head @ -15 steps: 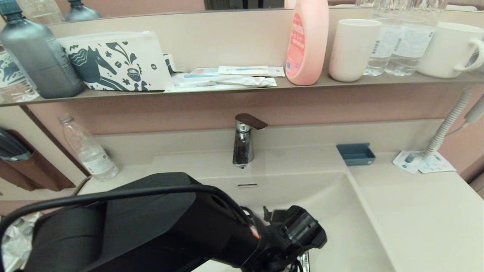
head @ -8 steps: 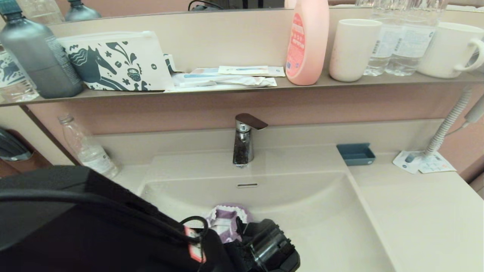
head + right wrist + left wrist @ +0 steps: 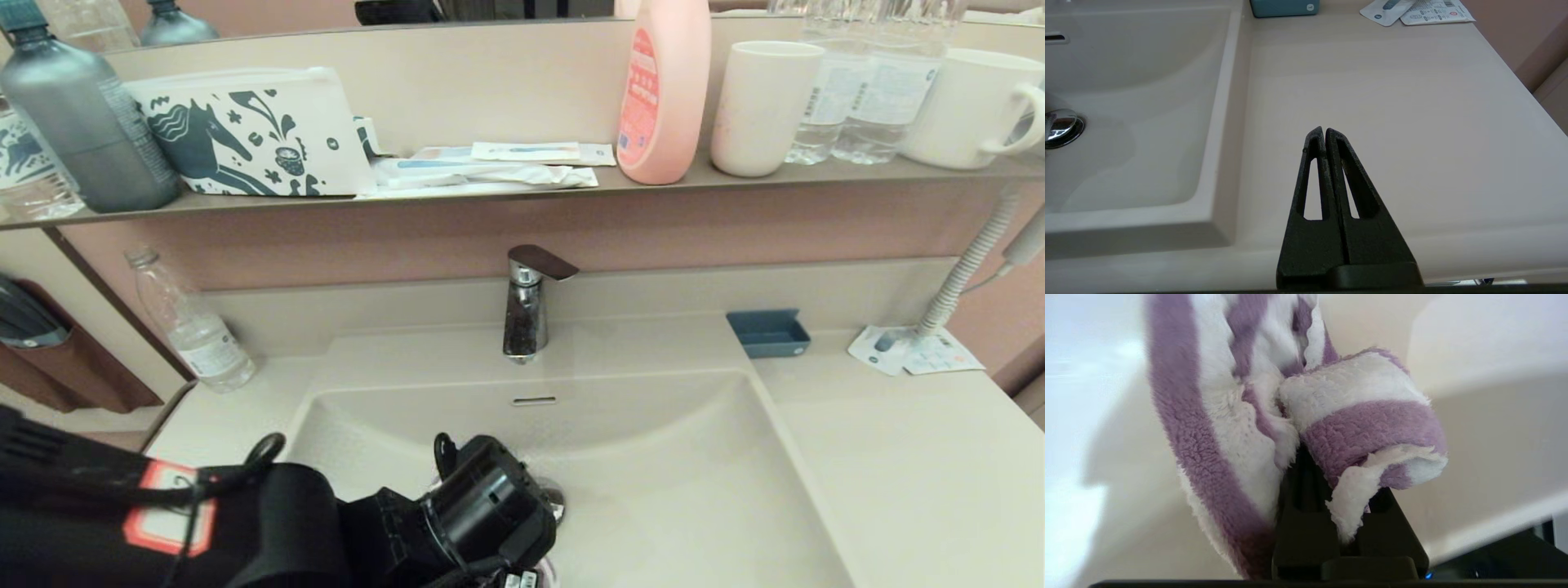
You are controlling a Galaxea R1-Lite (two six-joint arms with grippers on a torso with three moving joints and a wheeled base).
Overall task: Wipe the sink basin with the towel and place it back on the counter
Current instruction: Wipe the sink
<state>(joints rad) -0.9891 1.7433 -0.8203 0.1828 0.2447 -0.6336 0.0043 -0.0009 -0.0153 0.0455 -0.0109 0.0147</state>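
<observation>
The cream-beige sink basin (image 3: 669, 457) has a slim overflow slot (image 3: 534, 401) and a chrome drain plug (image 3: 1059, 126). My left arm's wrist (image 3: 482, 514) hangs low over the basin's front left part, just left of the drain. In the left wrist view my left gripper (image 3: 1327, 477) is shut on the purple-and-white striped towel (image 3: 1363, 428), which bunches over the fingers against the basin surface. The head view hides the towel under the wrist. My right gripper (image 3: 1324, 132) is shut and empty above the counter (image 3: 1392, 94), right of the basin.
A chrome faucet (image 3: 526, 310) stands behind the basin. A blue dish (image 3: 768, 332) and sachets (image 3: 914, 351) lie at the counter's back right, a plastic bottle (image 3: 192, 327) at back left. The shelf (image 3: 490, 196) above bears a horse-print pouch, bottles and cups.
My left arm has swept from the basin's middle right toward its front left. The towel, visible half a second ago beyond the wrist, is now covered by it in the head view.
</observation>
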